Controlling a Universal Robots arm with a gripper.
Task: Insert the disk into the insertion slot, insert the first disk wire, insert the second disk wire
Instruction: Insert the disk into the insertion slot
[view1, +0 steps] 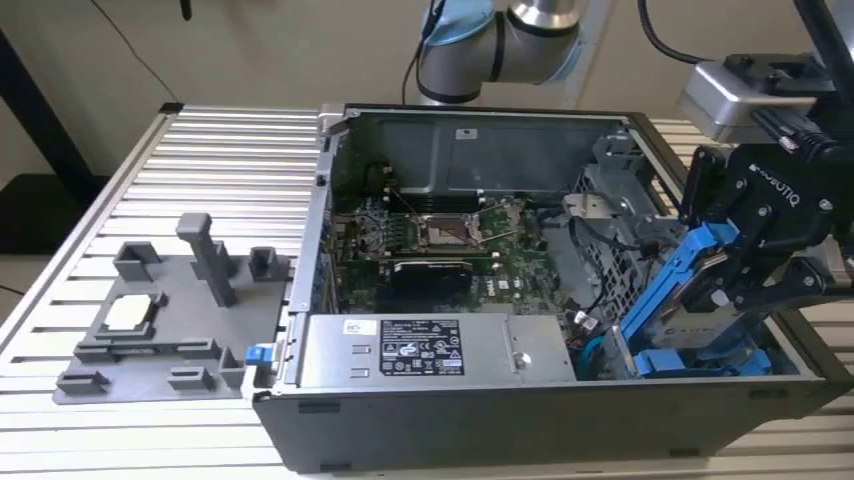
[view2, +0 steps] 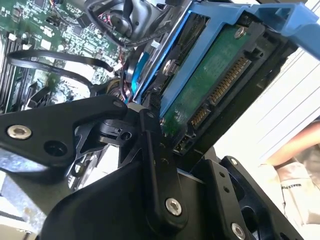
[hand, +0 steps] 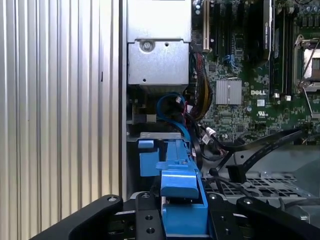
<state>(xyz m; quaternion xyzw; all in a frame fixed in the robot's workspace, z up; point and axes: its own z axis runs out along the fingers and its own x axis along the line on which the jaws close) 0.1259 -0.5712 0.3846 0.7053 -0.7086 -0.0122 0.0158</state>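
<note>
My gripper (view1: 754, 290) is shut on the disk (view1: 674, 290), a drive in a bright blue carrier frame. The disk hangs tilted at the exterior view's right, with its lower end down inside the open computer case. The disk's green circuit board and connector (view2: 212, 85) show in the second wrist view, with one black finger (view2: 152, 150) against the frame. In the first wrist view the blue frame (hand: 180, 185) sits between my gripper's (hand: 182, 220) jaws, pointing at the grey drive cage edge (hand: 159, 135). The insertion slot's mouth is hidden by the disk. A loose blue wire (hand: 172, 107) curls beside the cage.
Another blue-fronted carrier (view1: 701, 362) sits in the case's corner below the disk. A silver labelled power-supply box (view1: 427, 350) and the motherboard (view1: 441, 235) lie beside it. A grey fixture (view1: 174, 310) stands on the slatted table. A person's arm (view2: 295, 145) is close by.
</note>
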